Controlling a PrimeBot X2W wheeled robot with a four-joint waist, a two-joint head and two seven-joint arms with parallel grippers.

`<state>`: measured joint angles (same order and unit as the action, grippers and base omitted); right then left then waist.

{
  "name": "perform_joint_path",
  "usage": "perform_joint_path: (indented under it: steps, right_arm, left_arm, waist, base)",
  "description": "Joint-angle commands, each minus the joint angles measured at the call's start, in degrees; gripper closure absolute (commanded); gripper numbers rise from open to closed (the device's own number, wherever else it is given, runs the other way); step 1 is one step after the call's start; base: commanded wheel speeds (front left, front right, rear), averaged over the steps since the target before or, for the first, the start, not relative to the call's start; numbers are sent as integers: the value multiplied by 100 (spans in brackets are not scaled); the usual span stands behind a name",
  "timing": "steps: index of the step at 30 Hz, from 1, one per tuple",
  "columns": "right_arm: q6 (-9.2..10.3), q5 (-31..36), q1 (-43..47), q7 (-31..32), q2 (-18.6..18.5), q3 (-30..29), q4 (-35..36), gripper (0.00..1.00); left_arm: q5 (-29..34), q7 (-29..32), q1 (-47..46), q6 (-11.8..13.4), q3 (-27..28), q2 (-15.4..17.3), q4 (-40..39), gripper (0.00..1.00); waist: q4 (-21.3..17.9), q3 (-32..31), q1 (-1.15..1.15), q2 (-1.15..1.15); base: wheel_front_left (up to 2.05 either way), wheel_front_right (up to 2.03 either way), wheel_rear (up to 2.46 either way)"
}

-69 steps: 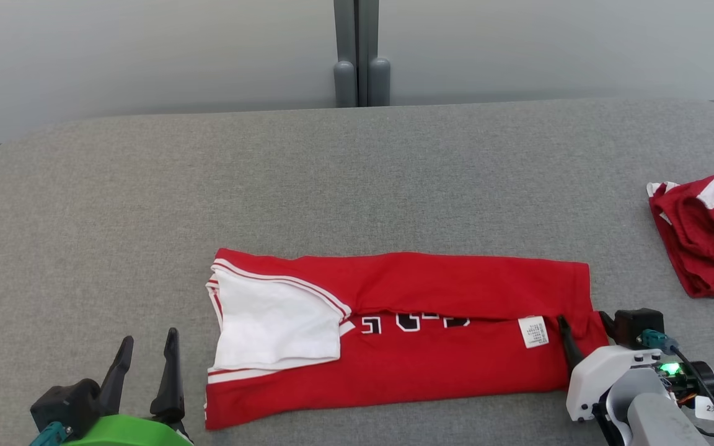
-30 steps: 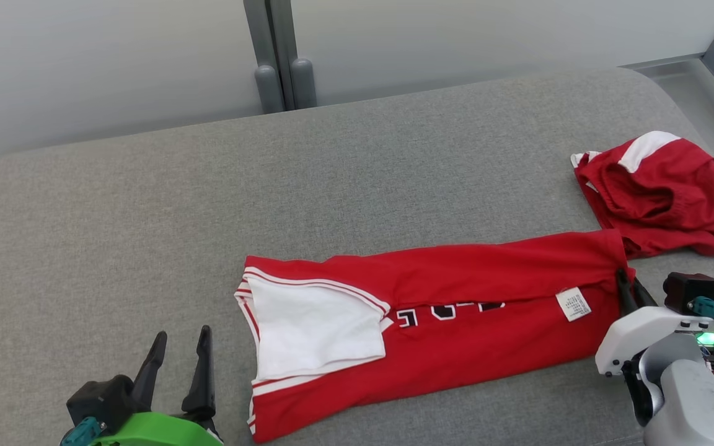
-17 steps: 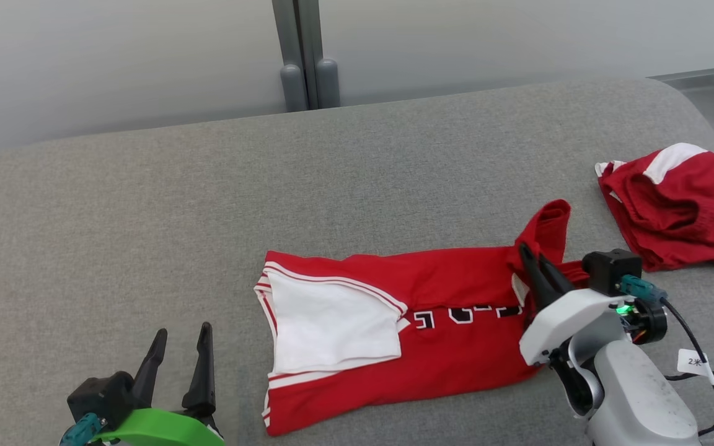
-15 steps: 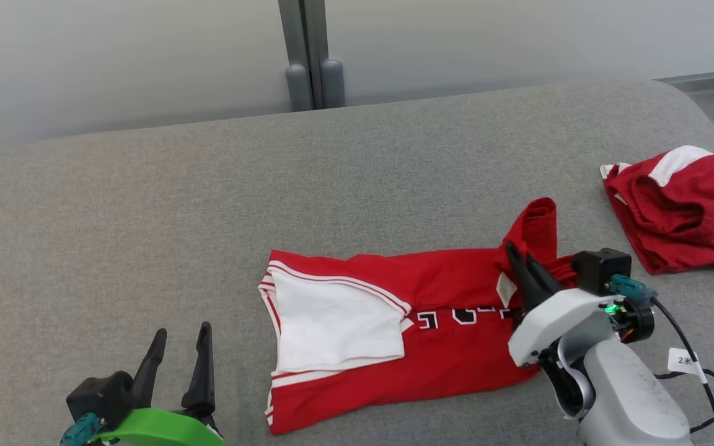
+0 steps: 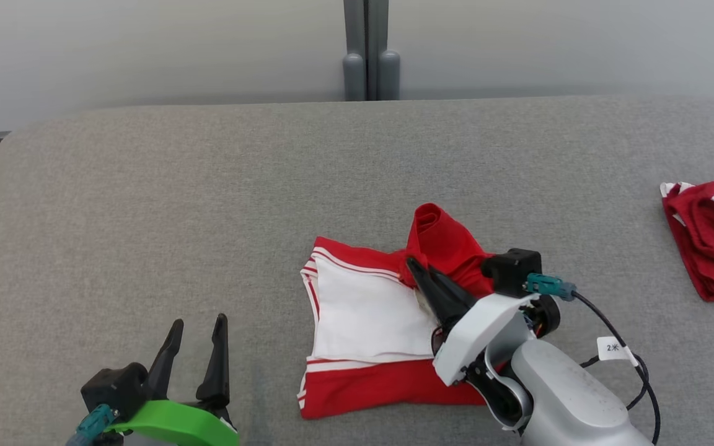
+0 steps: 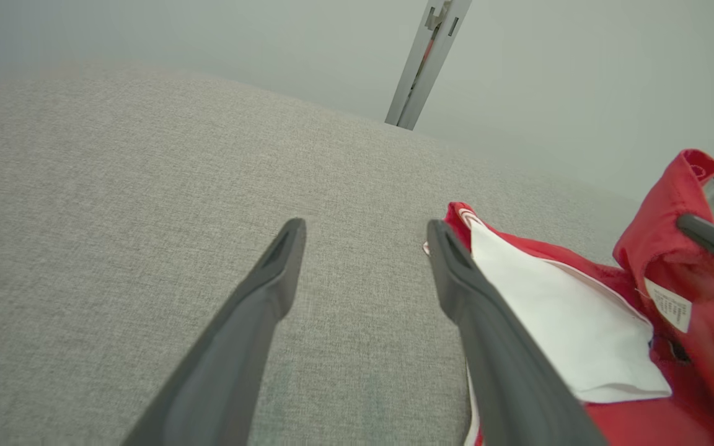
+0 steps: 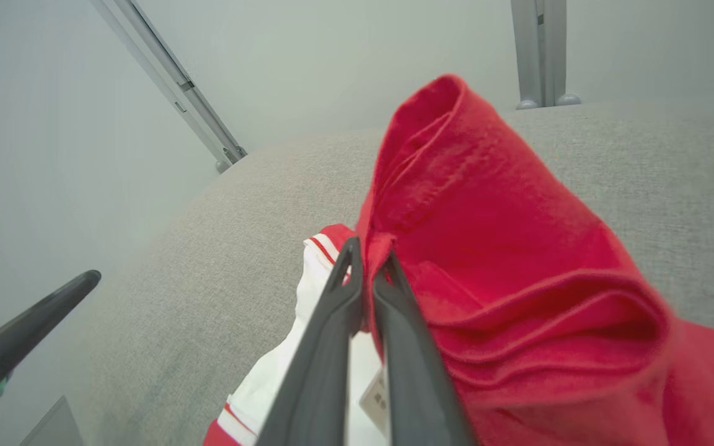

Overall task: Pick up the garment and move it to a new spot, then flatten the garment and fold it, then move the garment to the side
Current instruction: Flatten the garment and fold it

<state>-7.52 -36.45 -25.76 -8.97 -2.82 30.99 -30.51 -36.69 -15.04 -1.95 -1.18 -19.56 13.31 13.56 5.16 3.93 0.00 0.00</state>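
Note:
The garment [image 5: 366, 313] is a red and white jersey lying on the grey padded table [image 5: 208, 204], its right half lifted and carried leftward over the white part. My right gripper [image 5: 411, 265] is shut on the garment's red edge, which bunches up above the fingertips. In the right wrist view the two fingers pinch that red fabric [image 7: 475, 248] at the gripper tips [image 7: 369, 254]. My left gripper [image 5: 199, 325] stands open at the lower left, apart from the cloth. The left wrist view shows it [image 6: 366, 229] with bare table between the fingers and the garment [image 6: 555, 310] just to its right.
A second red and white garment [image 5: 713, 238] lies crumpled at the table's right edge. A grey post [image 5: 369, 56] stands behind the far edge against a pale wall. A black cable with a white tag [image 5: 614, 348] hangs off my right wrist.
My right gripper has pulled the garment's right end up and leftward, folding it over the white part. The head camera swung back towards the left. The left gripper stayed open and still.

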Motion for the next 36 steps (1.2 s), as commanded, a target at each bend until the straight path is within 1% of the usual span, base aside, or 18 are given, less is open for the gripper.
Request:
perform_joint_path:
  steps: [1,10,19,21,22,23,30,33,36]
  right_arm:
    - [8,-129,-104,-75,-17,151,-72,100]
    - [7,-1027,-551,-338,-21,1183,-650,100]
    - [7,-1534,-940,-527,-20,1853,-1200,100]
    - [7,-1610,-990,-541,-19,2004,-1281,78]
    - [7,-1641,-1005,-554,-18,2098,-1308,52]
    - [7,-1661,-1018,-565,-19,2159,-1320,0]
    - [7,-1825,-1124,-605,-19,2526,-1163,0]
    - [7,-1838,-1174,-620,-19,2542,-1074,0]
    - [7,-1707,-1252,-625,-20,2441,-989,0]
  left_arm:
    - [46,-16,-126,-34,-8,-23,29,0]
    - [101,-16,-283,-150,-125,-115,182,0]
    - [152,-16,-319,-207,-148,-194,319,0]
    - [157,-16,-298,-212,-136,-195,343,0]
    - [156,-16,-285,-216,-128,-194,354,0]
    - [157,-16,-275,-223,-127,-192,361,0]
    - [169,-16,-249,-226,-149,-209,392,0]
    - [173,-16,-234,-230,-163,-201,401,0]
    - [168,-16,-201,-212,-172,-195,398,0]
  waist:
    - [231,50,0,0]
    - [633,174,0,0]
    - [742,163,0,0]
    - [727,130,0,0]
    - [712,110,0,0]
    - [699,95,0,0]
    - [551,-20,0,0]
    - [487,-70,0,0]
    - [411,-132,0,0]
  base:
    - [0,0,0]
    - [0,0,0]
    - [0,0,0]
    - [0,0,0]
    - [0,0,0]
    - [0,0,0]
    - [0,0,0]
    - [0,0,0]
    - [0,0,0]
